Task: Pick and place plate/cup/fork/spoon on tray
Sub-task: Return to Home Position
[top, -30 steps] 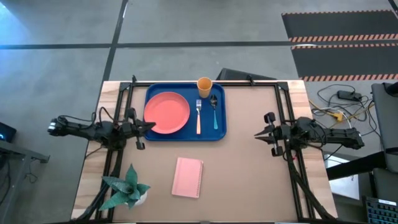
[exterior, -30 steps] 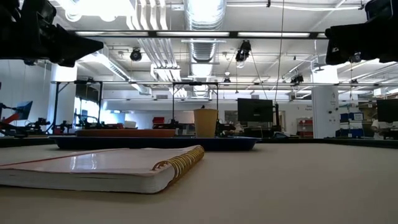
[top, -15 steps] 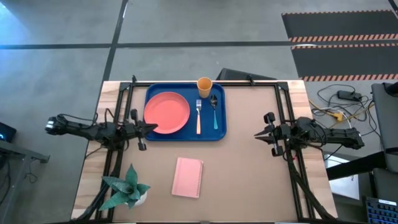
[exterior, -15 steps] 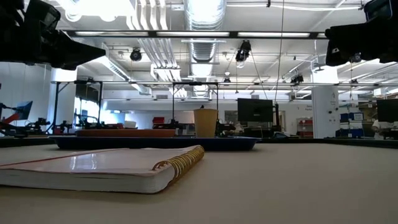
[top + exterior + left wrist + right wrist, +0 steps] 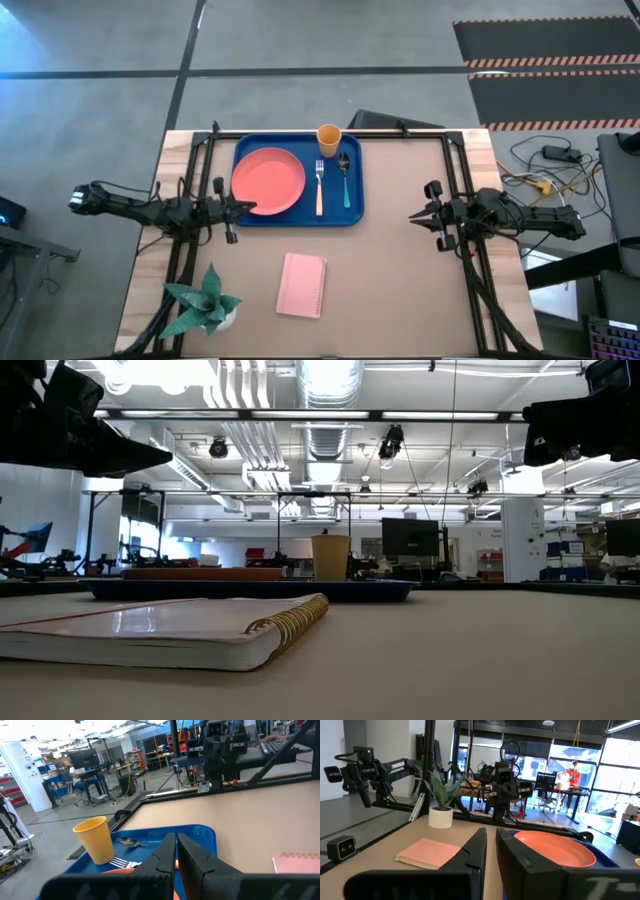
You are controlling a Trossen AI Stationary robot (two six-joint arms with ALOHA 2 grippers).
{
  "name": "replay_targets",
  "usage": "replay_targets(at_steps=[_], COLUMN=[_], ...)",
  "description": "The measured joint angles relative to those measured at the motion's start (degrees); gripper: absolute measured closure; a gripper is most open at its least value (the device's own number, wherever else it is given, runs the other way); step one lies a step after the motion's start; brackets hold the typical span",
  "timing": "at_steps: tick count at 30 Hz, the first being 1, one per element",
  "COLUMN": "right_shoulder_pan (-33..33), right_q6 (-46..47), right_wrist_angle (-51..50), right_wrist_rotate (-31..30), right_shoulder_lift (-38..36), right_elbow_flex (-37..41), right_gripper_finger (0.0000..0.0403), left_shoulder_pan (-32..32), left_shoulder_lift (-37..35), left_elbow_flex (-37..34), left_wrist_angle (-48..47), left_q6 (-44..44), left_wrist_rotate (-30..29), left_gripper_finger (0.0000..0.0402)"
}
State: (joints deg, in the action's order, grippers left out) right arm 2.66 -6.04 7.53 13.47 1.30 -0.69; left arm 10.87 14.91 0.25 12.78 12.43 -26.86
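Blue tray (image 5: 298, 216) at the far side holds plate (image 5: 268, 180), fork (image 5: 319, 186), spoon (image 5: 345, 178) and cup (image 5: 329, 136); left gripper (image 5: 245, 207), fingers closed, hovers by its left near corner; right gripper (image 5: 415, 215), closed, waits right.

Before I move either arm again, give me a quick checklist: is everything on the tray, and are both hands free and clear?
1. Plate on the tray: ok, it lies flat in the tray's left half.
2. Cup on the tray: ok, upright at the far edge.
3. Fork and spoon on the tray: ok, side by side to the right of the plate, apart from each other.
4. Left hand empty: ok, fingers shut on nothing, just off the tray's near left corner.
5. Right hand empty and clear: ok, shut on nothing, well to the right of the tray.
6. Notebook and plant away from the tray: ok, both lie nearer the front edge.
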Motion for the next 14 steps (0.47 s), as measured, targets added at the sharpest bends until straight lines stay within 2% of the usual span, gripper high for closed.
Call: replay_targets(at_steps=[14], right_shoulder_pan=[0.0], right_q6=[0.0], right_wrist_angle=[0.0], right_wrist_rotate=[0.0], right_shoulder_lift=[0.0], right_elbow_flex=[0.0], right_gripper_finger=[0.0371], left_shoulder_pan=[0.0], left_shoulder_lift=[3.9], left_elbow_flex=[0.0], left_wrist_angle=[0.0], left_q6=[0.0], left_wrist_rotate=[0.0], left_gripper_finger=[0.0402])
